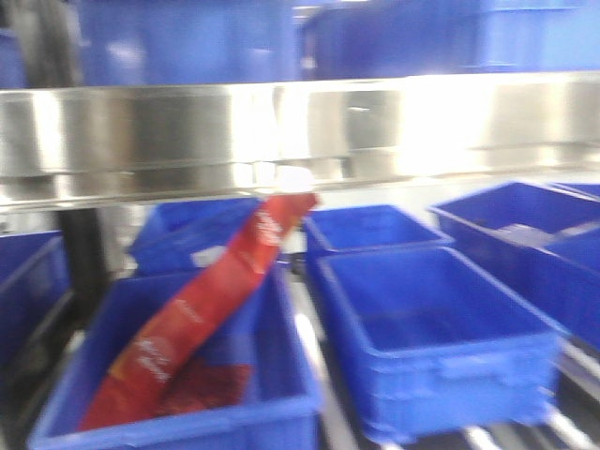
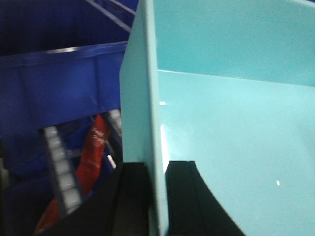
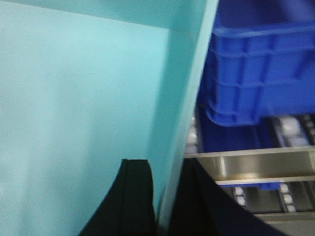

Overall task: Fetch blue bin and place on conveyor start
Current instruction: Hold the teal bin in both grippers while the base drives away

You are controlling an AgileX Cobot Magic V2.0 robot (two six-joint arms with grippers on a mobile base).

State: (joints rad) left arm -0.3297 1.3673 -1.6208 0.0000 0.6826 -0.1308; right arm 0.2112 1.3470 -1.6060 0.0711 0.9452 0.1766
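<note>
The blue bin, pale turquoise with smooth walls, fills the left wrist view. My left gripper is shut on its left wall, one black finger inside and one outside. The bin also fills the right wrist view. My right gripper is shut on its right wall in the same way. The bin hangs between both grippers above the shelf. Neither the bin nor the grippers show in the front view. The conveyor start is out of view.
A stainless steel shelf rail crosses the front view. Below it stand several dark blue bins; the near left one holds a red packet. Roller tracks and a dark blue bin lie under the grippers.
</note>
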